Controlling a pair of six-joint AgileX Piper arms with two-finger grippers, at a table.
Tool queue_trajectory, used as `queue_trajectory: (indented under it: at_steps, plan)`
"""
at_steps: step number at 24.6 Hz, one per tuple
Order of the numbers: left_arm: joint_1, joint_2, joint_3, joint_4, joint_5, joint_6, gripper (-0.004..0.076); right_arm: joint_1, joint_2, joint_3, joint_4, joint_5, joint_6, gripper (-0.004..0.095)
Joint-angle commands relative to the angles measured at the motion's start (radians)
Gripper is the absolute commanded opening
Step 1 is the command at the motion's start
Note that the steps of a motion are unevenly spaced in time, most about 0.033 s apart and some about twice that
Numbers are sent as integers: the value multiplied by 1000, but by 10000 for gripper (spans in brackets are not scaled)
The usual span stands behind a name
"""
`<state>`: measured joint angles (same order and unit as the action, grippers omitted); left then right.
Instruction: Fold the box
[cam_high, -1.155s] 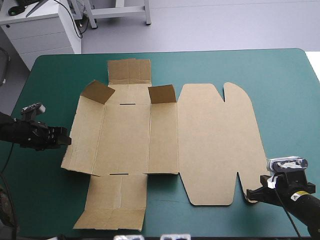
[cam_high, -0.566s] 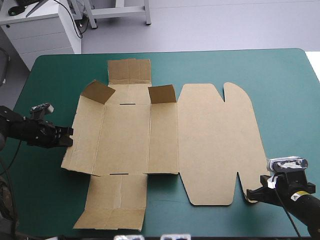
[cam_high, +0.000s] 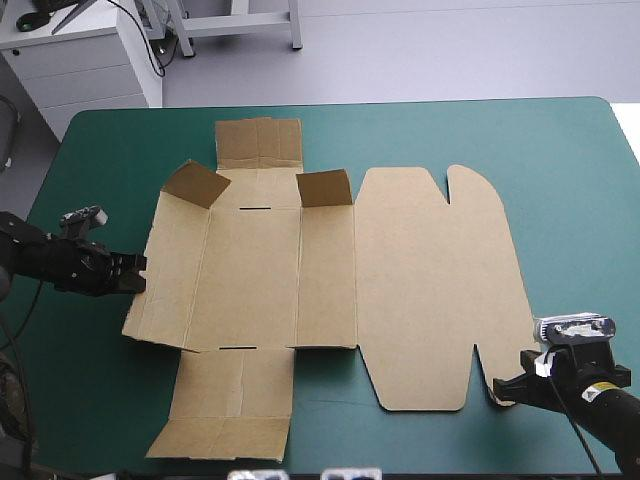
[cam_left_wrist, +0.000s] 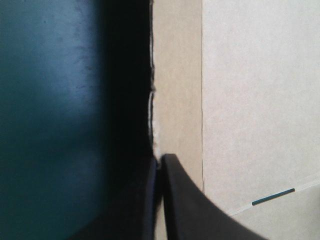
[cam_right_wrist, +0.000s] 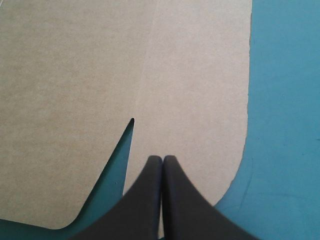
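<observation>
The brown box (cam_high: 330, 270) lies as a cut sheet in the middle of the teal-green table. Its base panels are at the left and its lid with rounded flaps at the right. My left gripper (cam_high: 138, 275) is at the sheet's left edge. In the left wrist view it (cam_left_wrist: 160, 162) is shut on the box (cam_left_wrist: 250, 100), one black finger over the slightly lifted edge and one under it. My right gripper (cam_high: 497, 388) is at the lid's near right flap. In the right wrist view it (cam_right_wrist: 162, 159) is shut, with its tips over the board (cam_right_wrist: 75, 75).
Two small flaps (cam_high: 195, 183) (cam_high: 323, 188) stand raised at the far side of the base panels. A long end flap (cam_high: 225, 405) reaches toward the table's near edge. Bare teal-green cover (cam_high: 570, 180) shows right of the lid.
Earlier my left gripper stood a little left of the sheet. It has since moved right onto the box's left edge and stays there. The right gripper and the box have not moved.
</observation>
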<state>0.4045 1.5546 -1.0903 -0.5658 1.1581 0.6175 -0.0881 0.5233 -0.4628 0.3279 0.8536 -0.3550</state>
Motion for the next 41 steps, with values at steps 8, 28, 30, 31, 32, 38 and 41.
queue_trajectory:
  at_steps: [8, 28, 30, 31, 32, 38, 41]
  plan:
    - [-6, -35, -31, -29, -30, 3, 204, 1, 2, -26, 15, -40, -9, -19]
    - [-69, 45, -65, 7, 53, -95, 391, 1, 2, -26, -4, -42, -9, -19]
    - [-94, 49, -53, -5, 23, -95, 391, 1, 2, -26, -6, -44, -9, -19]
    - [-111, 52, -50, -7, 7, -95, 390, 1, 2, -26, -6, -44, -9, -19]
    - [-129, 56, -50, -7, -6, -95, 390, 1, 2, -26, -6, -44, -9, -19]
    - [-177, 60, -50, -3, -39, -109, 390, 1, 2, -26, -6, -44, -9, -19]
    - [-177, 69, -47, -8, -33, -116, 390, 1, 2, -26, -7, -44, -9, -19]
